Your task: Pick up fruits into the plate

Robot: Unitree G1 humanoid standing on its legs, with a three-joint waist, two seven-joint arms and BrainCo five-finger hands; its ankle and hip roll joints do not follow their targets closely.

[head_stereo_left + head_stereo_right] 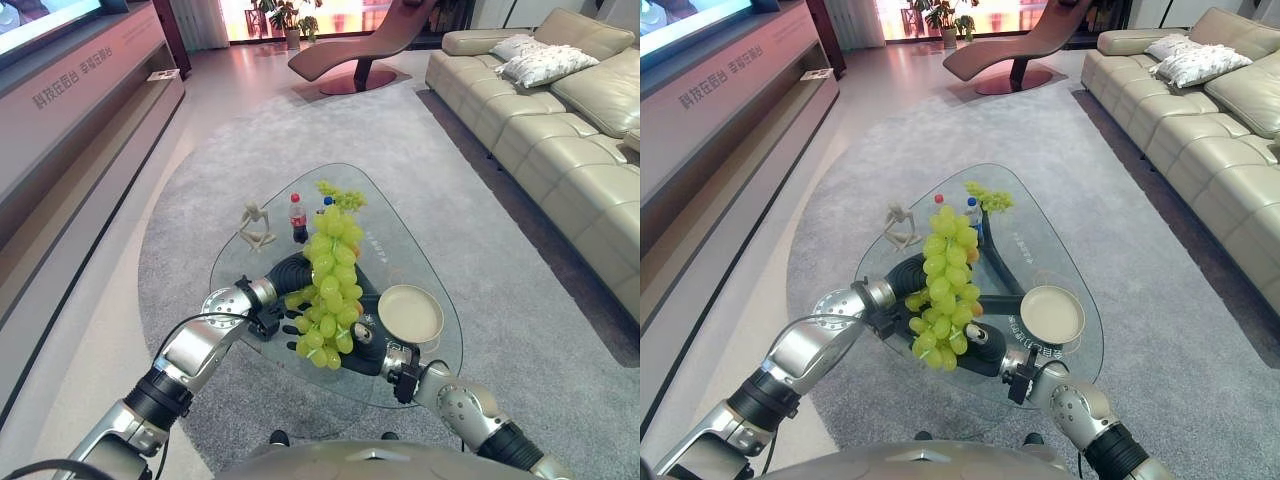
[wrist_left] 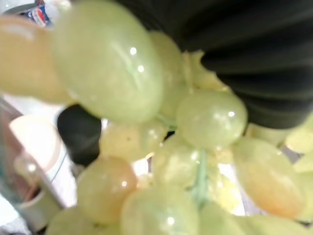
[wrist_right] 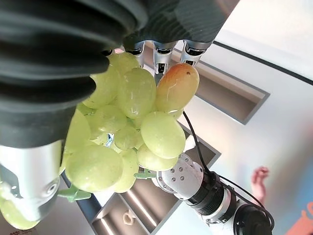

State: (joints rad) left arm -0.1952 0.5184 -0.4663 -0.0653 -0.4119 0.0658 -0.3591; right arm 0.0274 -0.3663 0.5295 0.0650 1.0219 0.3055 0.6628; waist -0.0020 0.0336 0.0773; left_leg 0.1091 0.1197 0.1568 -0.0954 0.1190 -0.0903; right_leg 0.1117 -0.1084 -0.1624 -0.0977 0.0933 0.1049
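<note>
A glass table (image 1: 400, 250) lies under both hands. A bunch of green grapes (image 1: 330, 290) hangs in the air between the left hand (image 1: 290, 275) and the right hand (image 1: 365, 345), its top above the left hand and its lower end by the right one. Whether either hand's fingers are curled round it cannot be told, the grapes cover them. The empty plate (image 1: 410, 312) sits just beyond the right hand. A small pale figurine (image 1: 256, 227) and a red-capped bottle (image 1: 298, 218) stand past the left hand. In the right wrist view silver fingers (image 3: 161, 51) touch the grapes, and a person's hand (image 3: 260, 177) shows far off
</note>
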